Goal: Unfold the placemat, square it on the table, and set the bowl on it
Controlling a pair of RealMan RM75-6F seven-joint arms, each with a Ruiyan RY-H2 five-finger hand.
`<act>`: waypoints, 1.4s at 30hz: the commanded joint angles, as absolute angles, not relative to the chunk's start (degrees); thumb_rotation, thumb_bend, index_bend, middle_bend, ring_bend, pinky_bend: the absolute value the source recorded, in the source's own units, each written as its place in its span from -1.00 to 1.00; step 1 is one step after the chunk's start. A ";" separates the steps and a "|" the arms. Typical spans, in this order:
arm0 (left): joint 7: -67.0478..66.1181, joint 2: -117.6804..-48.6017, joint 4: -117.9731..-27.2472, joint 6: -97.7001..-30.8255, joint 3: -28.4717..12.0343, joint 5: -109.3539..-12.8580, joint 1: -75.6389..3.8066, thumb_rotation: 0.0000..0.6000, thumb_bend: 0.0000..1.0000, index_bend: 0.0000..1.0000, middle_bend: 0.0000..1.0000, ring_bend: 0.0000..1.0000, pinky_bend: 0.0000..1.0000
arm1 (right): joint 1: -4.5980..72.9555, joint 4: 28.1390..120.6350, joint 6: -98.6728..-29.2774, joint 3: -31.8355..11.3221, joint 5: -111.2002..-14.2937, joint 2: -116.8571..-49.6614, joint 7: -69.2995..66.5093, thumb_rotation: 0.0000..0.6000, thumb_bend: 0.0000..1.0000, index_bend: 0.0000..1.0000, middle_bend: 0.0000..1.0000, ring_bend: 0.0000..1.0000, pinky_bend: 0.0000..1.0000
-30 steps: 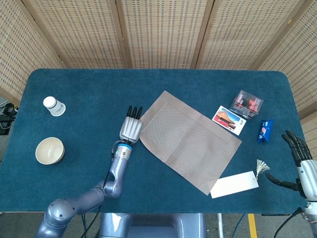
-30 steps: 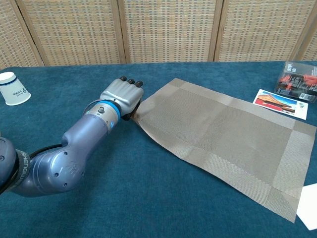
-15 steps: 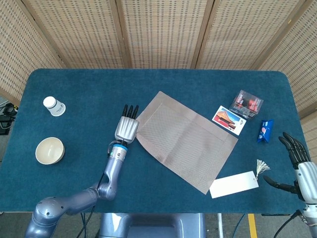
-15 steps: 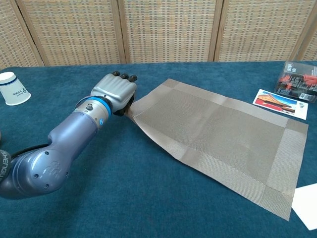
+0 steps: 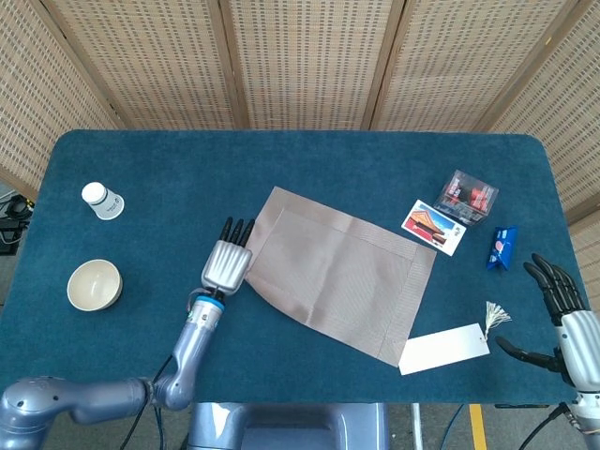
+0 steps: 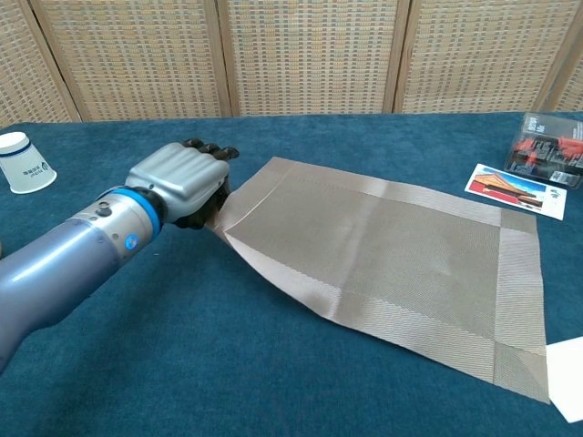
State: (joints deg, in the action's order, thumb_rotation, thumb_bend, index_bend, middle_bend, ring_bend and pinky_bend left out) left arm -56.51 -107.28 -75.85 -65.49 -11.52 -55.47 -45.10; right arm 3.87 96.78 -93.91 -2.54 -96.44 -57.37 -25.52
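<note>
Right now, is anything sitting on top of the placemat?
Nothing rests on the placemat; its top is bare weave. The left hand grips only its left edge. The white card lies at its near-right corner; whether they overlap is unclear. Beneath it is hidden.

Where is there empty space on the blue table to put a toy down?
Bare cloth runs along the far edge of the table, above the placemat, and between the bowl and the left hand. The right side is crowded: postcard, clear box, blue packet, white tag.

The left hand (image 6: 182, 182) covers the placemat (image 6: 383, 250) edge it grips; the chest view crops the paper cup (image 6: 20, 162).
</note>
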 commanded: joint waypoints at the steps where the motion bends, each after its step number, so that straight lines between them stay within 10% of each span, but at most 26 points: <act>1: -58.81 -99.70 -87.67 -69.54 -5.38 -55.69 -39.58 1.00 0.23 0.39 -1.00 -1.00 -1.00 | 3.76 97.03 -94.20 -2.36 -96.95 -57.66 -24.56 1.00 -0.83 -0.90 -1.00 -1.00 -1.00; 24: -53.38 -90.47 -104.96 -70.93 7.69 -65.86 -32.48 1.00 0.22 0.33 -1.00 -1.00 -1.00 | 3.70 97.89 -93.54 -0.34 -99.93 -59.66 -18.52 1.00 -0.83 -0.90 -1.00 -1.00 -1.00; 27: -53.41 -90.23 -104.91 -70.79 8.04 -66.35 -32.26 1.00 0.13 0.11 -1.00 -1.00 -1.00 | 3.68 97.95 -93.55 -0.22 -100.08 -59.70 -18.39 1.00 -0.83 -0.90 -1.00 -1.00 -1.00; 32: -51.62 -88.91 -104.96 -71.46 8.09 -67.48 -31.15 1.00 -0.35 -0.80 -1.00 -1.00 -1.00 | 3.63 98.03 -93.67 -0.02 -100.35 -59.74 -18.03 1.00 -0.83 -0.90 -1.00 -1.00 -1.00; 42: -38.91 -82.99 -104.66 -76.79 9.21 -77.92 -26.65 1.00 -0.43 -0.90 -1.00 -1.00 -1.00 | 3.76 98.22 -93.04 0.63 -100.89 -60.12 -16.89 1.00 -0.83 -0.90 -1.00 -1.00 -1.00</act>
